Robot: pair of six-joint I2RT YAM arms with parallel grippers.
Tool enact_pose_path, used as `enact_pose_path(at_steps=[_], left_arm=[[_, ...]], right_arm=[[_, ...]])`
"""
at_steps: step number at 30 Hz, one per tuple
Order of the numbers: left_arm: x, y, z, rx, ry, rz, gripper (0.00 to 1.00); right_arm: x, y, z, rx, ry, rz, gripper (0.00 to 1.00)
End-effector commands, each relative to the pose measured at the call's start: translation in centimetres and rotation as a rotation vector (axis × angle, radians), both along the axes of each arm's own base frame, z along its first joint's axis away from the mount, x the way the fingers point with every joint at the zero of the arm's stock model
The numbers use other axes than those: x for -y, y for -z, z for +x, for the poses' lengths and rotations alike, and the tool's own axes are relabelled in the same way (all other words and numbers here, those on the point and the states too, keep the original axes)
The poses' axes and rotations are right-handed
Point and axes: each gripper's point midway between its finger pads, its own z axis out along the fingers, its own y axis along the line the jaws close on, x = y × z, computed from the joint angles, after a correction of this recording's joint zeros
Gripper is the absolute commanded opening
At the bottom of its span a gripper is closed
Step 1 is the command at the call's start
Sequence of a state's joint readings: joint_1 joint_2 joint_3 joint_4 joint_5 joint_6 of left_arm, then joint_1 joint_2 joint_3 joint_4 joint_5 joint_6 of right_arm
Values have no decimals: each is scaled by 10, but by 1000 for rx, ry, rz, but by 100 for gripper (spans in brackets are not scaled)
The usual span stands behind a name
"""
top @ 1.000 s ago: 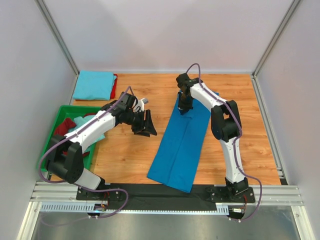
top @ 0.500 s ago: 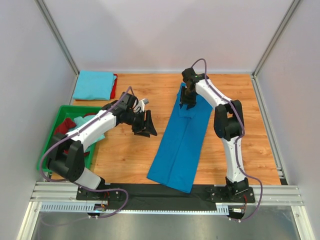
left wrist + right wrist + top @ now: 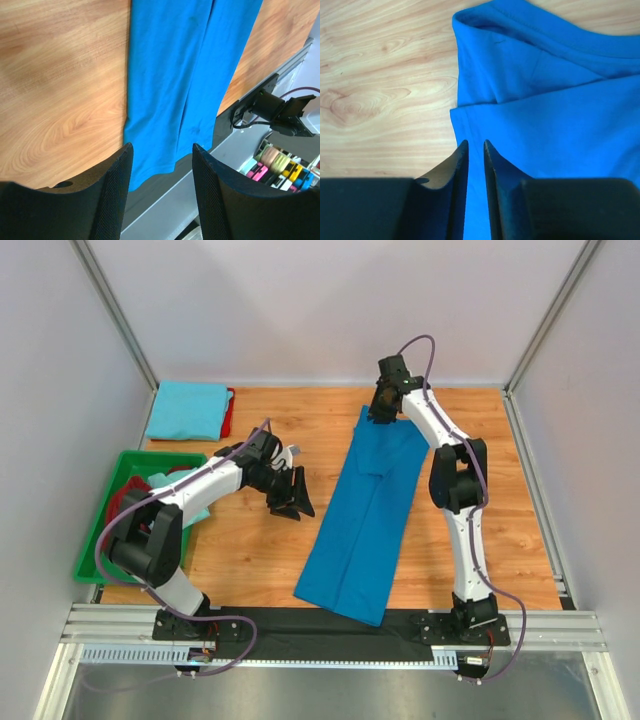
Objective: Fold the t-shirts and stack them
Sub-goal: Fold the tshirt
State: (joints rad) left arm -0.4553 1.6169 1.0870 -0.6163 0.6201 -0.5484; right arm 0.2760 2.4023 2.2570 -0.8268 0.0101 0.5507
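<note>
Royal blue t-shirt (image 3: 365,510) is what matters right now. It's laid out on the wooden table (image 3: 250,550) as one long narrow strip, sides already folded in. The long axis runs from the far side toward the arm bases, leaning a bit to the left at the near end. The collar end is the far one, and the hem end reaches the near edge of the wood and laps onto the dark strip there. The right gripper (image 3: 381,412) sits right over the collar end. In its wrist view the fingers are almost together, with just a thin slit between them and no cloth in it, and the tips are over the strip's edge near the folded sleeve. So I'd say it's hovering, not holding. The left gripper (image 3: 297,498) is off to the left of the strip, roughly level with its upper middle, over bare wood. Its jaws are partly open and empty, near the cloth but not touching it. My guess is the next fold goes crosswise, one short end carried along that axis to the other. The right arm is clearly nearer the collar end, and the hem end is well apart from both. The finished pile, a sky blue shirt (image 3: 188,408) on a red one (image 3: 229,412), is in the far-left corner, with more shirts in the green tray (image 3: 95,540).
</note>
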Motion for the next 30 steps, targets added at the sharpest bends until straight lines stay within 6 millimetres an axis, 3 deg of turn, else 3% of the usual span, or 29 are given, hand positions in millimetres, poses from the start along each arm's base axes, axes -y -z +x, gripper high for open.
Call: enact_pose_path(at_steps=[1,9,17,19,22,23,24,25,26,27,28,29,30], left_arm=[[3,-6,7,33,12,-27,58],[-1,13,1,-20,7,3,59],[-14,27,-14,-41,-22,57,61],[-18,25,-14,-23,-35,70,62],[-22,18,-15,13,-41,76,65],[-22,16,-16,20,-38,72,66],[-21,16,-16,20,-33,67,66],[-21,15,-18,12,-28,62,66],[-22,19,-21,-2,-26,68,66],[-23,21,-24,-8,-25,69,66],[-25,27,-30,-28,-21,70,66],[-25,30,-32,-34,-15,70,66],[-26,33,-36,-46,-13,69,66]], right_arm=[[-18,12,22,56,18,119,19],[-17,75,41,-22,65,200,16],[-44,86,61,4,62,357,16],[-56,75,63,12,45,415,16],[-71,34,64,51,4,433,23],[-73,5,63,85,-14,440,27],[-71,-8,59,87,-19,440,32],[-66,-15,49,56,-11,423,47],[-57,-49,44,90,-25,414,55],[-49,-55,35,75,-29,391,66],[-42,-59,20,35,-33,360,69],[-31,-90,8,78,-70,325,70],[-25,-101,-3,80,-86,298,70]])
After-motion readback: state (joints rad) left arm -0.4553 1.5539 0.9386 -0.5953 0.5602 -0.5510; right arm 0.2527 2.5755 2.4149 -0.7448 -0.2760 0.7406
